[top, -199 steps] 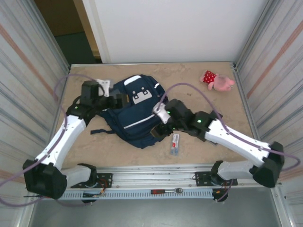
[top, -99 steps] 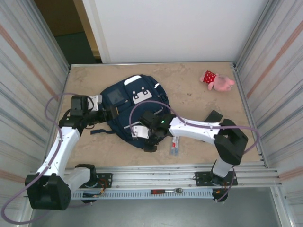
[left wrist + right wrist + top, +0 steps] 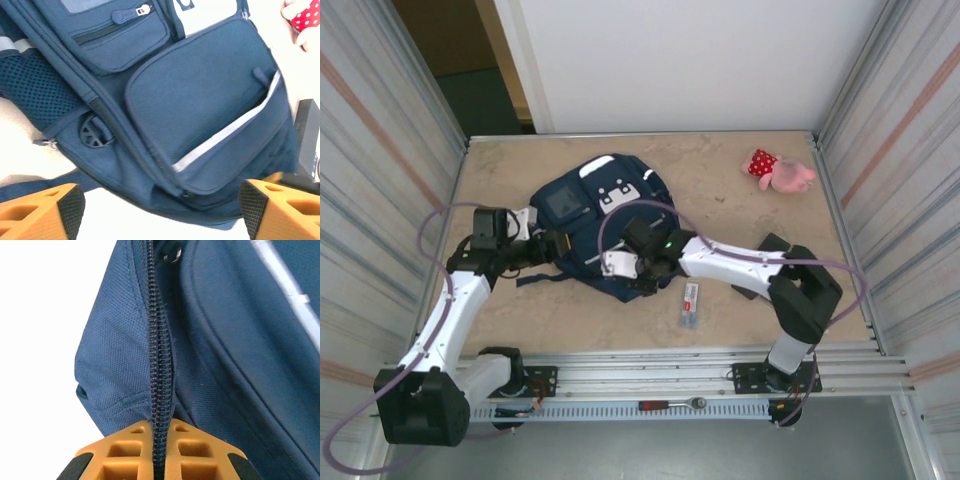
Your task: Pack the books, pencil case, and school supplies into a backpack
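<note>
R gripper (image 3: 161, 442) is pinched narrow on the backpack's (image 3: 235, 365) zip seam (image 3: 160, 340), which runs straight ahead from its tips along the finger axis, so R looks placed to pull, while L gripper (image 3: 160, 202) hangs spread wide w/ the bag's front just ahead.

Left wrist: backpack (image 3: 200, 100) cropped top, left; left pincer (image 3: 160, 205) tips cut at bottom corners; plush toy (image 3: 300, 17) clipped by top-right corner; black slab (image 3: 306, 135) cut at right edge, can't ID. Right wrist: right pincer (image 3: 161, 432) fingers cut off at bottom edge, zip line vanishing between them. Top view: dark flat item (image 3: 775, 243) half hidden behind right arm (image 3: 740, 262); print on white pack (image 3: 690, 303) too small to read.
</note>
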Robot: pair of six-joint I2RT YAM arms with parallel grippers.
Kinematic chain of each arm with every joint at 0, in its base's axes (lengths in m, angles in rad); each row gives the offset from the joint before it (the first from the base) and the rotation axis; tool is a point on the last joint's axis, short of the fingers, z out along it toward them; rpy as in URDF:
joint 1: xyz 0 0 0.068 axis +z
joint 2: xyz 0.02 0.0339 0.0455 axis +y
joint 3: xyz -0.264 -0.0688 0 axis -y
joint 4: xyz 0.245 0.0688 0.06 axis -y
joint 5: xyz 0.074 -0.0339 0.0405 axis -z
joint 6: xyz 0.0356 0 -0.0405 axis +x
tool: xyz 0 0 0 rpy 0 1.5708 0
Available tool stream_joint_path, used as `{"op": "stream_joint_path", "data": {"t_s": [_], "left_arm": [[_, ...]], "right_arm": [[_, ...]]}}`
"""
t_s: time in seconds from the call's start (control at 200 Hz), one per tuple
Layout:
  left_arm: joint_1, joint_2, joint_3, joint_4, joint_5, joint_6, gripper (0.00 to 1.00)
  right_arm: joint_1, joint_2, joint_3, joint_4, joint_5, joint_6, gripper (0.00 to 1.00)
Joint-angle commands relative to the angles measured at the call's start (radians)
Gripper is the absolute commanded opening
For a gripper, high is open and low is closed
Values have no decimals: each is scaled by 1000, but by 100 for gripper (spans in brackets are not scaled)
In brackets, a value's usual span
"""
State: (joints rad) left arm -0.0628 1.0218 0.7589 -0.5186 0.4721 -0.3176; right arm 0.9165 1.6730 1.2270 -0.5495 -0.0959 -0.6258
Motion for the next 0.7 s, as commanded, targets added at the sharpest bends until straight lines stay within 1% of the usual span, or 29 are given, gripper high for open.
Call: {"op": "stream_joint_path", "data": {"t_s": [0.0, 0.09, 0.175, 0.23, 0.306, 0.346, 0.391, 0.516, 0.696], "left_arm": [[4, -12, -24, 74, 48, 45, 81], [3, -19, -56, 142, 89, 79, 79], [-18, -36, -96, 208, 104, 124, 76], [-59, -49, -122, 248, 91, 174, 74], [-132, -65, -167, 310, 51, 247, 73], [-164, -72, -193, 347, 20, 266, 72], [-183, -78, -228, 404, -12, 256, 71], [-184, -70, -314, 546, -48, 208, 66], [-187, -28, -375, 672, -112, 181, 68]], "right_arm": [[-113, -118, 164, -203, -157, -115, 0], [-183, -115, 279, -350, -226, -179, 0], [-232, -113, 336, -411, -253, -233, 0], [-260, -114, 362, -436, -271, -261, 0], [-295, -113, 402, -461, -292, -267, 0], [-311, -115, 415, -469, -309, -270, 0], [-327, -120, 421, -470, -321, -274, 0], [-345, -131, 425, -475, -327, -288, 0], [-360, -141, 439, -497, -332, -302, 0]]}}
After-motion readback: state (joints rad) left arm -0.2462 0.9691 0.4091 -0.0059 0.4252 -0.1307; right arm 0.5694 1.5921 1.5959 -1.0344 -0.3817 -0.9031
